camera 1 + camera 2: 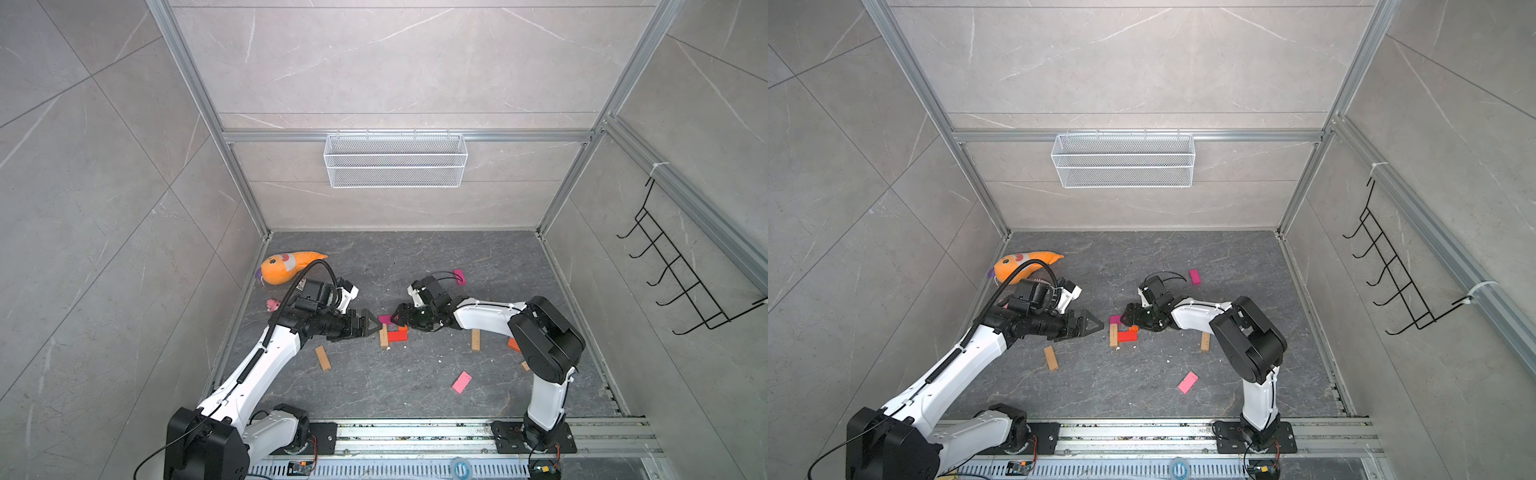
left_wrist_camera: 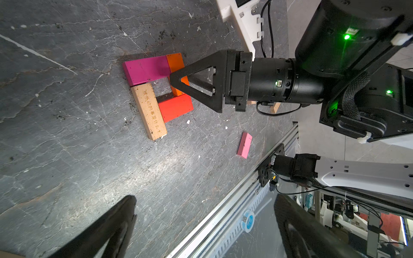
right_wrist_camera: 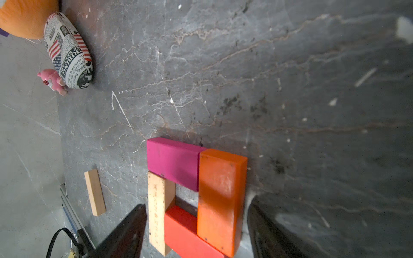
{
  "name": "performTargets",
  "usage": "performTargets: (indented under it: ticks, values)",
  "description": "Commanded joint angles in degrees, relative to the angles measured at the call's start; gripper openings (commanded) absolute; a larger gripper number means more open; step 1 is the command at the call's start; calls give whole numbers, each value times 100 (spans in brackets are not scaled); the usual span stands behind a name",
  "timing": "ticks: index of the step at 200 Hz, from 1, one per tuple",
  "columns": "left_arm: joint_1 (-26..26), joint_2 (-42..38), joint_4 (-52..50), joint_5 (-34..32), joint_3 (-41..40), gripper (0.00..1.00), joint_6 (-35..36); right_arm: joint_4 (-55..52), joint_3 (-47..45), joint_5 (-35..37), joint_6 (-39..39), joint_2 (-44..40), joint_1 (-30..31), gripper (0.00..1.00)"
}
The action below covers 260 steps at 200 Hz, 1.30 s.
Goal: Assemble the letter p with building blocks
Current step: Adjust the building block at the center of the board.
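Two fingers of the right gripper (image 3: pixel 196 202) are standing spread, straddling the letter p (image 2: pixel 148 109). The tan brick (image 3: pixel 158 207) is lying just inside one finger, the orange brick (image 3: pixel 221 201) inside the other, and the red brick (image 3: pixel 185 230) between them. The magenta brick (image 3: pixel 174 160) is lying just beyond the tips. Contact unclear. The left gripper (image 2: pixel 205 197) is hovering near the tan side, fingers spread wide.

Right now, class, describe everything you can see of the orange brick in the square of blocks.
The orange brick is a flat rectangular block, apparently painted wood, slightly glossy and scuffed. It lies flat on the dark stone-look table, parallel to the tan brick across a square gap. The magenta brick butts against it at one end; the red brick meets it at the other. The right gripper's open fingers flank both, unclamped.
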Motion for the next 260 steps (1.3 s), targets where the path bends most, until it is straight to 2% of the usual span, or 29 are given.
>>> performTargets:
  ticks: [1,96,159,200,222,260]
  values:
    - [23,-46,-119,42,135,100,127,-88,45,-77,84,266,-11,74]
    - [19,-20,-141,-8,141,100,137,-148,-69,214,129,185,-58,74]
    - [34,90,-376,-595,217,100,81,-753,255,637,35,81,-231,73]
    - [65,162,-424,-652,240,100,87,-1258,904,814,-64,501,-287,60]
    - [70,180,-429,-683,221,100,74,-1442,1294,811,-155,769,-284,43]
    - [66,211,-440,-694,216,99,93,-1735,1847,794,-298,1127,-286,37]
